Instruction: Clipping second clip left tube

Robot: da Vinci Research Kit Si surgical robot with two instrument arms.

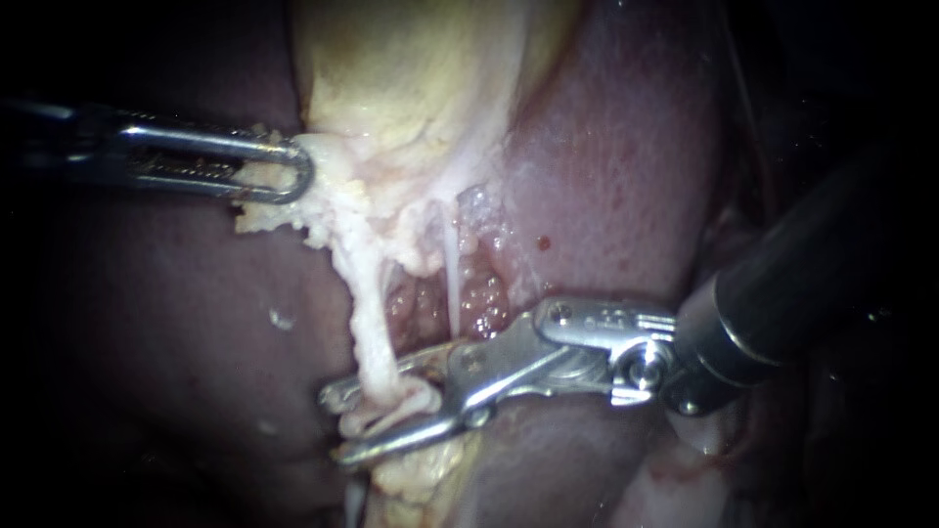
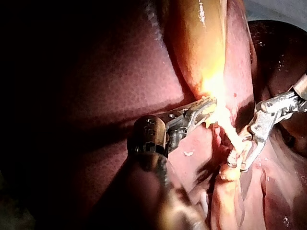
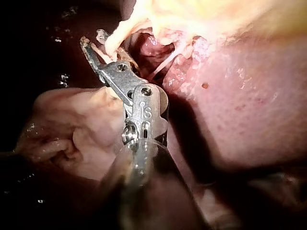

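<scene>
Far left, the left instrument [image 1: 279,174] clamps the gallbladder [image 1: 411,88] edge. Nearer, the right instrument [image 1: 337,422] straddles the left tube [image 1: 370,323], jaws open.

Endoscope: close in, square on to the gallbladder [image 1: 421,88]. Left wrist cam: looks down the left instrument [image 2: 206,108], further back. Right wrist cam: looks down the right instrument, tighter. All three share the right instrument [image 1: 337,425] at the left tube [image 1: 370,332].

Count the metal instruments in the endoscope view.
2. The slender silver left instrument holds pale gallbladder tissue at upper left; the silver, dark-shafted right instrument straddles the whitish left tube, lower centre.
</scene>
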